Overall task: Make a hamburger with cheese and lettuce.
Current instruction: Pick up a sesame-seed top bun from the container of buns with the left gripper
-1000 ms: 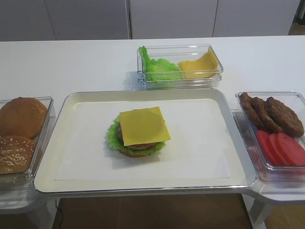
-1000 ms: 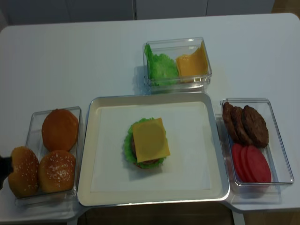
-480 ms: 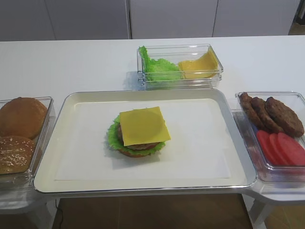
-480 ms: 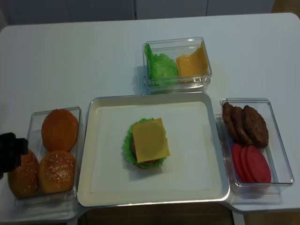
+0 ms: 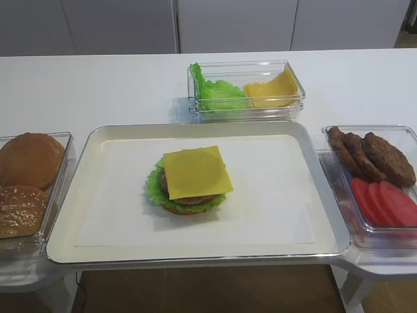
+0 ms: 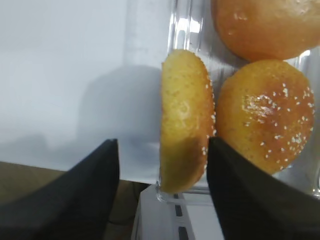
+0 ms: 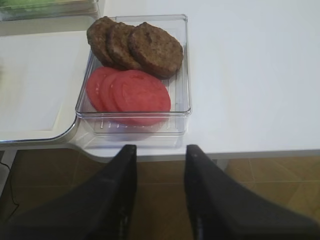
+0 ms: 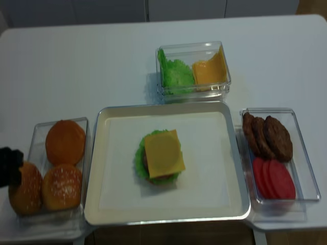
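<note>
- White surface under everything, grey cabinet fronts behind.
- My left gripper (image 6: 162, 165) is partly open, straddling the upright sesame bun (image 6: 186, 120) at the bun container's (image 6: 186, 25) outer wall; contact I cannot confirm. If I close off-centre, the dome could squirt out or catch the wall.
- My right gripper (image 7: 159, 165) waits open and empty, near the patties (image 7: 136, 46) and tomato slices (image 7: 129, 94).
- Further out on the tray (image 5: 85, 195), the hamburger (image 5: 191, 182) is topless: cheese (image 5: 195, 171) over lettuce (image 5: 154, 186). A careless drop could skew the slice.
</note>
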You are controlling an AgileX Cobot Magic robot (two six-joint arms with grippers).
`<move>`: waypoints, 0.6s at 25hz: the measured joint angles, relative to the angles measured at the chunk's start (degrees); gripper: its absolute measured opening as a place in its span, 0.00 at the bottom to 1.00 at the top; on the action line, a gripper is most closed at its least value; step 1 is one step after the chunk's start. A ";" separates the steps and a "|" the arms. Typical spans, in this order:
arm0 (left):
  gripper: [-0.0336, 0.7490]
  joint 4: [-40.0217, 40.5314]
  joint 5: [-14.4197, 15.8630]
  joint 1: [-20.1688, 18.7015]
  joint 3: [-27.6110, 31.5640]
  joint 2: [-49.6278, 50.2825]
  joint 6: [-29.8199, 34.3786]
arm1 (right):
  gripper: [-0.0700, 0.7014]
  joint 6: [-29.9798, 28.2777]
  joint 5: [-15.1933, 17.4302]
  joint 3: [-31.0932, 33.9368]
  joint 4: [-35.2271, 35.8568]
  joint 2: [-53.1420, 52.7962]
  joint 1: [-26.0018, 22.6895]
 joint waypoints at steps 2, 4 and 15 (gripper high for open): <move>0.58 -2.01 0.00 1.28 0.00 0.62 2.26 | 0.44 0.00 0.00 0.00 0.00 0.00 0.00; 0.58 -3.41 -0.49 1.73 0.00 0.73 4.42 | 0.44 0.00 0.00 0.00 0.00 0.00 0.00; 0.58 -6.33 -0.76 1.99 0.00 3.25 6.71 | 0.44 -0.02 0.00 0.00 0.00 0.00 0.00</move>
